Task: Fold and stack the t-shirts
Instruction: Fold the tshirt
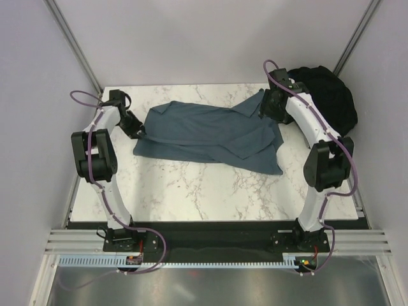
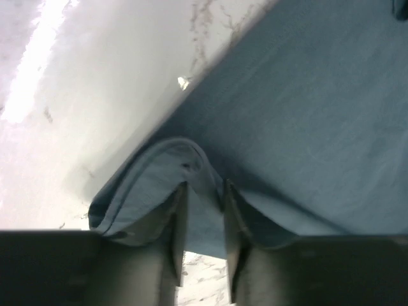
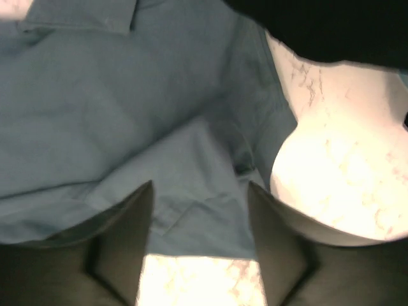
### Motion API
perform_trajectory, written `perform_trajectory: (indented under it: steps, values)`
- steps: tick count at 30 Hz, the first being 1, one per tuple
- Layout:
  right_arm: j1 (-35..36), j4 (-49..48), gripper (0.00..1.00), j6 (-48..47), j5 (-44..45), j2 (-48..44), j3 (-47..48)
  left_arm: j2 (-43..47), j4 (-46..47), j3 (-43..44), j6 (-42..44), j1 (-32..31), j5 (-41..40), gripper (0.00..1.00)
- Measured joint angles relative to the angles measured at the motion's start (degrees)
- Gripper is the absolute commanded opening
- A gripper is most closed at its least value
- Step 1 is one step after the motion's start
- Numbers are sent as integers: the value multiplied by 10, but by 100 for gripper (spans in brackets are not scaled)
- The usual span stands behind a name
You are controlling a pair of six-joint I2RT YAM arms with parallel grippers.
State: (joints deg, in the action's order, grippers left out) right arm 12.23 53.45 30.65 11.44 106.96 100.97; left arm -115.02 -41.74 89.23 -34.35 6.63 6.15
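Blue-grey t-shirt (image 1: 210, 131) lies spread and creased across the middle of the marble table (image 1: 210, 191), with its collar toward the far right. Left gripper (image 2: 204, 191) is at the shirt's left edge — jaws narrow, letting go of a raised fold of the cloth. Right gripper (image 3: 199, 191) hovers well above the shirt's far right part, near the collar — jaws wide, nothing clamped. Black t-shirts (image 1: 328, 95) are heaped at the far right corner of the table.

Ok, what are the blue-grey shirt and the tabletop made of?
Blue-grey shirt: soft matte cloth, likely cotton; it wrinkles and folds over by the opening fingers of the left gripper. Tabletop: hard, white with grey veins, slightly glossy under glare; marble or a marble-look laminate, cannot tell.
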Motion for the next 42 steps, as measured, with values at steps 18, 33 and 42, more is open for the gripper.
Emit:
perform_trajectory:
  steps: [18, 33, 42]
  values:
    - [-30, -115, 87, 2, -98, -269, -425, 198, 89, -280, -21, 24, 17, 87]
    - [-59, -219, 84, 22, -155, -235, -549, 199, 179, -340, -75, 24, 16, 81]
    - [-99, -238, 65, 3, -151, -217, -546, 172, 230, -339, -106, 24, 17, 44]
